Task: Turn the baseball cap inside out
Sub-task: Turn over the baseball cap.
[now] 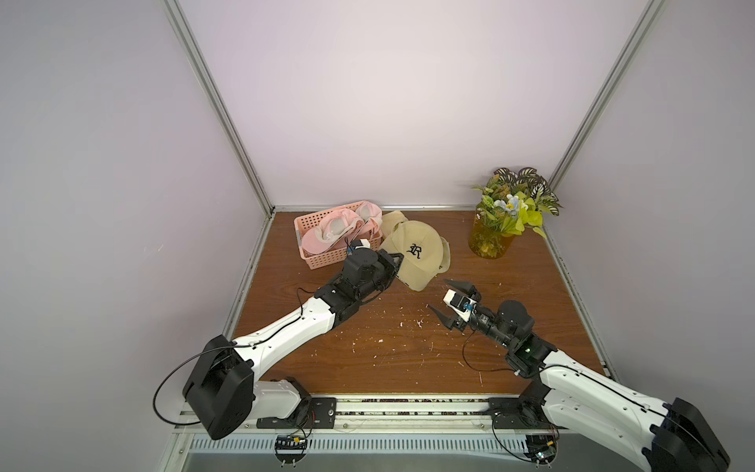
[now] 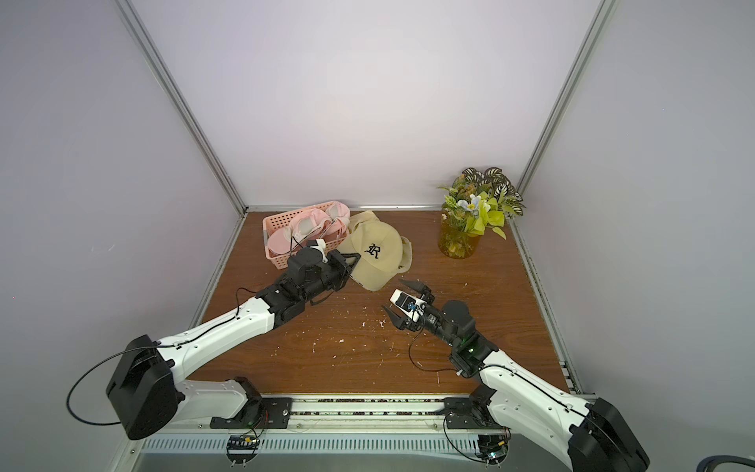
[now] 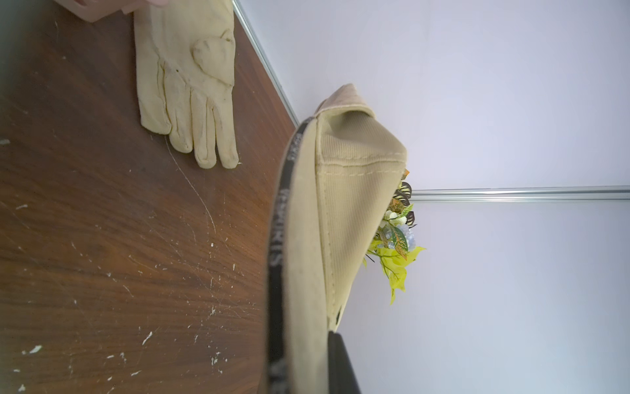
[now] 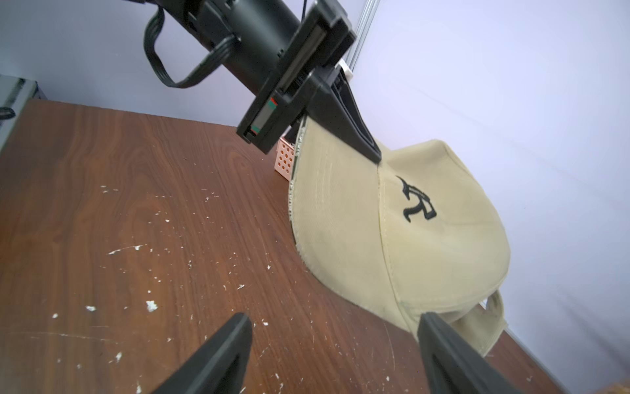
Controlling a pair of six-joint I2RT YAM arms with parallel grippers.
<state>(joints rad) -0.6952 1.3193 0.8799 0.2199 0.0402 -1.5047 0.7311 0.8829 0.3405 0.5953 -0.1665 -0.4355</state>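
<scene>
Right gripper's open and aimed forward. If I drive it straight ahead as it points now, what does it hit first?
Most likely the near brim edge of the baseball cap, which the left gripper holds. Height is unclear from these views, so it may brush the table first.

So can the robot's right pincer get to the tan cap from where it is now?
Probably yes. The right pincer is open and points at the tan cap, with only table between them. The left pincer grips the brim from the other side, out of its way.
</scene>
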